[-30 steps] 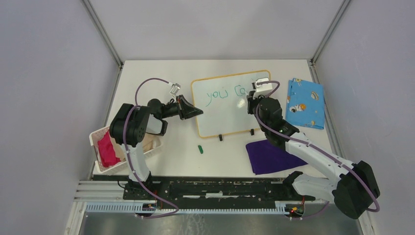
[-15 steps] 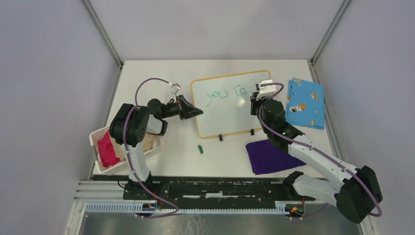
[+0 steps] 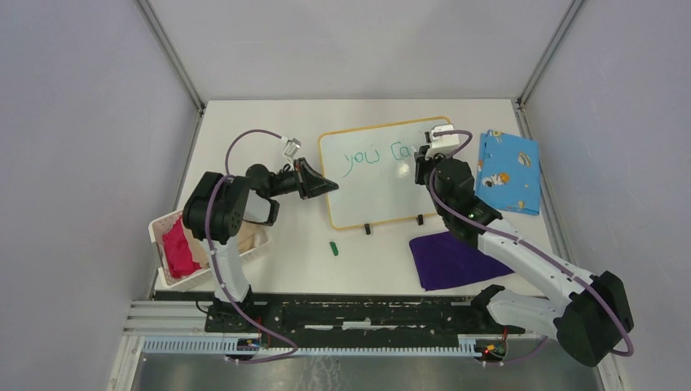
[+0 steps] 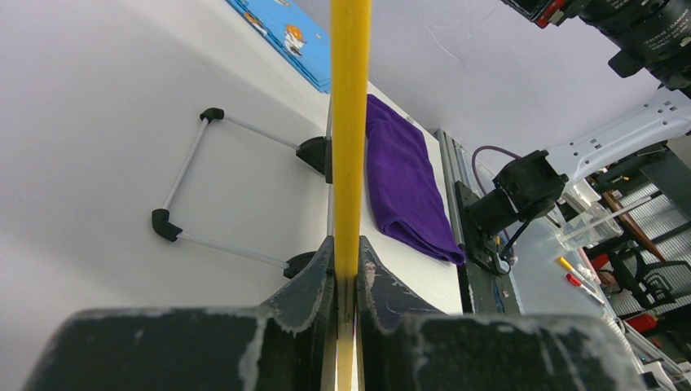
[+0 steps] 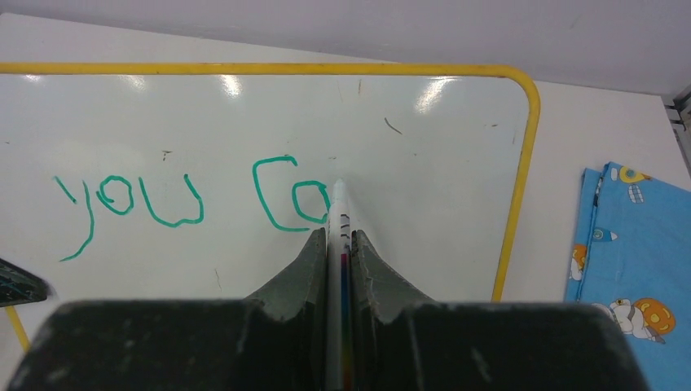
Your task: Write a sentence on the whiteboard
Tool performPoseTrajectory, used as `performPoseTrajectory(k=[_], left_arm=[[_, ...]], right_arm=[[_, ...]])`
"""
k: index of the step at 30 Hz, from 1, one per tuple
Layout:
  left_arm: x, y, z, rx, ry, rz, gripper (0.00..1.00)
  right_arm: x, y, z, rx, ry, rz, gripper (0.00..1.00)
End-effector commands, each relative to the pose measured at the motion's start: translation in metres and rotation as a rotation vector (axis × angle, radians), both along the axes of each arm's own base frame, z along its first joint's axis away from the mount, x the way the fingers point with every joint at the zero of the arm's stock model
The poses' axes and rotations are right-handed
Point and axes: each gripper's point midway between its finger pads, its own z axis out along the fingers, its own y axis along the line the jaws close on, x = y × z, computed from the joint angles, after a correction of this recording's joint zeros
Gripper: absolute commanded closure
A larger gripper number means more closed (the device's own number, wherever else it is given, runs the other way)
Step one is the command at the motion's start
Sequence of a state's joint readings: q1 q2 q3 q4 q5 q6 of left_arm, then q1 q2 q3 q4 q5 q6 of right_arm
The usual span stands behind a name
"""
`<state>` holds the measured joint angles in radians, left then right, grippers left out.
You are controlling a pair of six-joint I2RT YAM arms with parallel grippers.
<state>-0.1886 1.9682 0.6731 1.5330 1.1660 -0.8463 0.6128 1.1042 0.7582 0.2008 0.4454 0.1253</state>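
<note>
As seen from right wrist: right tool (image 5: 339,243) pinching marker (image 5: 338,199), tip down on whiteboard (image 5: 440,163) at tail end of the sentence (image 5: 198,204) (so far "you ca"). Writing axis left-to-right; blank space right of tip, short of yellow rim. Left tool (image 4: 346,259) clamped on board's left edge, likely steadying.

whiteboard (image 3: 375,191): glossy white, yellow-rimmed | sentence (image 5: 195,204): green "you ca", unfinished

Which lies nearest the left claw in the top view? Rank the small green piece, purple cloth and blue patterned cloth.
1. Small green piece, toward the bases from the left claw.
2. Purple cloth, near right.
3. Blue patterned cloth, far right.
</note>
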Motion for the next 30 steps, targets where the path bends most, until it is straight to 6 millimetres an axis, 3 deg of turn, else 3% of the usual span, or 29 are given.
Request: performPoseTrajectory(k=[1,9,20,30], left_arm=[[-0.007,-0.006,0.009,-0.013,-0.096,-0.051,0.98],[-0.007,-0.006,0.010,-0.014,-0.099,-0.050,0.98],[-0.007,-0.006,0.010,-0.015,-0.097,-0.049,0.98],[-0.006,-0.006,0.010,-0.015,-0.098,-0.049,0.98]], right_arm=[[0.009,0.005,0.028,0.033,-0.062,0.004,1.00],[0.012,0.005,0.012,0.013,-0.031,-0.002,1.00],[0.002,-0.002,-0.017,0.011,0.024,-0.012,1.00],[-0.004,-0.006,-0.023,0.012,0.029,-0.013,1.00]])
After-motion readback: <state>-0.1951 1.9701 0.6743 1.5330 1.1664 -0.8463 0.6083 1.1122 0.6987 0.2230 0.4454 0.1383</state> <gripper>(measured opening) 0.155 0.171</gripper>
